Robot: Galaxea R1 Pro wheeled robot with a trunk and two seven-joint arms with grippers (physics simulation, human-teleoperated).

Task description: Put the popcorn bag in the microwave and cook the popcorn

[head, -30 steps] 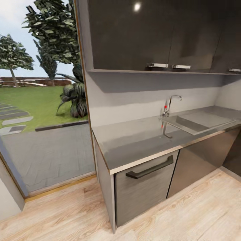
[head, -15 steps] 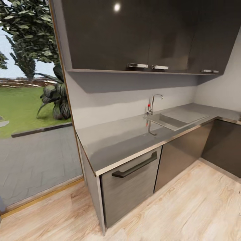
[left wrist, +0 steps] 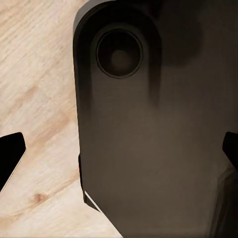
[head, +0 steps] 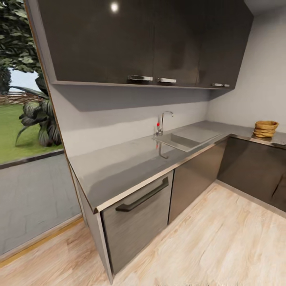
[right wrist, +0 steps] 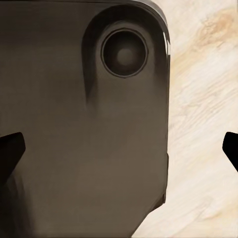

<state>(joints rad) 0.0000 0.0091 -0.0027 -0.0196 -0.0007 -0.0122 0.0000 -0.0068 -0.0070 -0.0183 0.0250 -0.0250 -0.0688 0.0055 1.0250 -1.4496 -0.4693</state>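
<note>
The popcorn bag (head: 265, 128), a small tan-brown sack with a rolled rim, stands on the grey countertop (head: 119, 167) at the far right, past the corner of the worktop. The microwave is out of view. In the left wrist view, my left gripper (left wrist: 119, 151) is open, its dark fingertips (left wrist: 11, 152) wide apart over my own dark base and the wooden floor. In the right wrist view, my right gripper (right wrist: 119, 148) is likewise open, with nothing between its fingertips (right wrist: 10, 149).
A sink (head: 180, 140) with a faucet (head: 162, 121) is set into the worktop. Dark wall cabinets (head: 139, 39) hang above it. Below are a drawer front with a black handle (head: 143, 195) and dark cabinet doors. A glass opening onto the garden (head: 24, 119) lies left; wooden floor (head: 206, 238) runs in front.
The camera has turned to the right, so the whole counter has slid left in the picture. The corner of the worktop and the popcorn bag have come into view at the right.
</note>
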